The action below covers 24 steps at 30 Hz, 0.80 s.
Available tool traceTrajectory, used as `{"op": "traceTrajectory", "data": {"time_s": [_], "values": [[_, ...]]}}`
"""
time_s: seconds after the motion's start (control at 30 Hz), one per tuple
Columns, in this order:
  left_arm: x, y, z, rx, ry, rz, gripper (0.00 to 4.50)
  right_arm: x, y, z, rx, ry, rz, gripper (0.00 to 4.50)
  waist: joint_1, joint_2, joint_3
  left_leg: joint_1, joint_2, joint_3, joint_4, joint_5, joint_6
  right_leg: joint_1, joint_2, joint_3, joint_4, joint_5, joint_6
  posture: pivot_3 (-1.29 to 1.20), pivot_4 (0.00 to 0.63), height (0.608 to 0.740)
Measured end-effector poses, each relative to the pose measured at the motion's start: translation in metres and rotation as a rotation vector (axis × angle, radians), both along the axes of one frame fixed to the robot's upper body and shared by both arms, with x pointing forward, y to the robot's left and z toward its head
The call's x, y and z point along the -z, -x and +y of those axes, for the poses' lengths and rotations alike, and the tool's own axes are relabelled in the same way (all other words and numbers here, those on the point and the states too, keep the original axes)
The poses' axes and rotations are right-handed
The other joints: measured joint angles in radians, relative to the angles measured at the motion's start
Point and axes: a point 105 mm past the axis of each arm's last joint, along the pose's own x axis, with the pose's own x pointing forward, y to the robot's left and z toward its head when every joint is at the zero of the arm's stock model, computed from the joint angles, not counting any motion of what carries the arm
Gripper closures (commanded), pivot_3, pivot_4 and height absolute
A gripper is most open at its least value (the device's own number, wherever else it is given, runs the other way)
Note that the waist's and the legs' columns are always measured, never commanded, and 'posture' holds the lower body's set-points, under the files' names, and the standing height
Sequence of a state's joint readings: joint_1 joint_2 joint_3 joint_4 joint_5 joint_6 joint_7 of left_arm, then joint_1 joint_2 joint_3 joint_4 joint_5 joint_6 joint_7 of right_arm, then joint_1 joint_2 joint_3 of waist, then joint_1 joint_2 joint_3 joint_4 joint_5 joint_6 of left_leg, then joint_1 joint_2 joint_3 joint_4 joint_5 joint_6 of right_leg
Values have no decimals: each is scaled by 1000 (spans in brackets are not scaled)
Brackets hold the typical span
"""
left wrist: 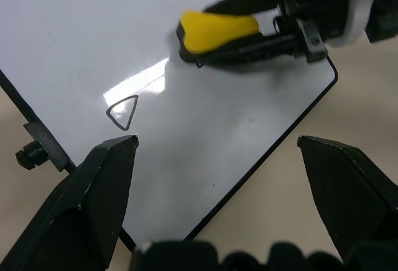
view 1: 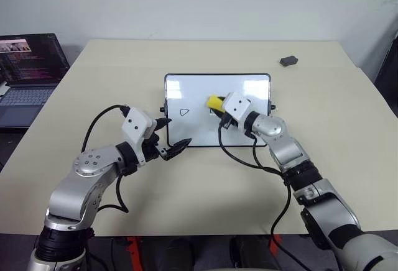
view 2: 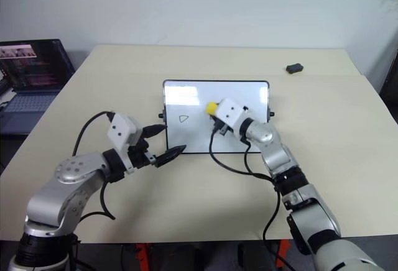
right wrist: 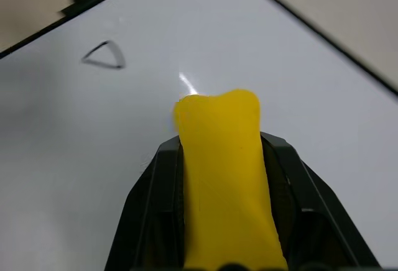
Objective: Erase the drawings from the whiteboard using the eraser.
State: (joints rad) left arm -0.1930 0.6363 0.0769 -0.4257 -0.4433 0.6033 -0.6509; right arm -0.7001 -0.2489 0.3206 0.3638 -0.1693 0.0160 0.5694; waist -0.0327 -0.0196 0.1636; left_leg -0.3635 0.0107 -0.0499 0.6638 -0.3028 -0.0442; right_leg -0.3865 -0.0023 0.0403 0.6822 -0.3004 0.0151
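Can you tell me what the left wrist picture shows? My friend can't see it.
The right claw presses a yellow eraser onto the whiteboard. One small triangle drawing is left on the shiny white surface. The left claw is open, its two black fingers standing wide apart close to the camera over the board's near edge.

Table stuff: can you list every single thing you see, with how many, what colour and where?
Table: one, beige, under everything.
Whiteboard: one, white with black frame, middle of table.
Triangle drawing: one visible, black outline, left part of the whiteboard.
Eraser: one, yellow, on the whiteboard, held by the right gripper.
Small lump: one, dark grey, far right of table.
Laptop: one, dark, screen lit, off the table's left side.
Left gripper: one, black fingers open, at the whiteboard's near left corner.
Right gripper: one, black, shut on the eraser.
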Motion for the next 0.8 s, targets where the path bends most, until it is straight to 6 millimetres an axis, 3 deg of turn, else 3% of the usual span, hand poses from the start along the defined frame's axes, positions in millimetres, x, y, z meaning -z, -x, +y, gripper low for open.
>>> {"op": "traceTrajectory", "data": {"time_s": [0.13, 0.27, 0.37, 0.57, 0.8], "values": [[1, 1, 0, 3, 1, 3, 0, 17, 13, 1, -55, 64, 58, 3191, -1, 0, 0, 1, 0, 0, 0, 0, 0, 1, 0, 0, 0, 1, 0, 0, 150, 740], [1, 1, -1, 7, 1, 4, 0, 17, 13, 2, -55, 59, 61, 3191, -1, 0, 0, 1, 0, -1, 1, 0, 0, 1, 0, -1, 1, 1, 0, 0, 150, 740], [1, 1, -1, 8, 1, 3, 0, 4, 6, 6, -28, 13, 19, 3191, -2, 0, 0, 0, 0, -1, 0, 1, 0, 0, 0, -1, 1, 1, 0, 0, 150, 740], [1, 1, -1, 8, 3, 5, 0, -43, -23, -9, 121, -108, -123, 3191, 0, 0, 0, -2, 0, 0, -1, 0, 0, -2, 0, 0, -2, 1, 0, 0, 150, 740], [1, 2, -2, 11, 3, 3, 0, -35, -25, 3, 106, -97, -106, 3191, -6, 0, 0, -1, 0, 1, -1, 0, 0, -2, 0, 1, -1, 0, 0, 0, 150, 740]]}}
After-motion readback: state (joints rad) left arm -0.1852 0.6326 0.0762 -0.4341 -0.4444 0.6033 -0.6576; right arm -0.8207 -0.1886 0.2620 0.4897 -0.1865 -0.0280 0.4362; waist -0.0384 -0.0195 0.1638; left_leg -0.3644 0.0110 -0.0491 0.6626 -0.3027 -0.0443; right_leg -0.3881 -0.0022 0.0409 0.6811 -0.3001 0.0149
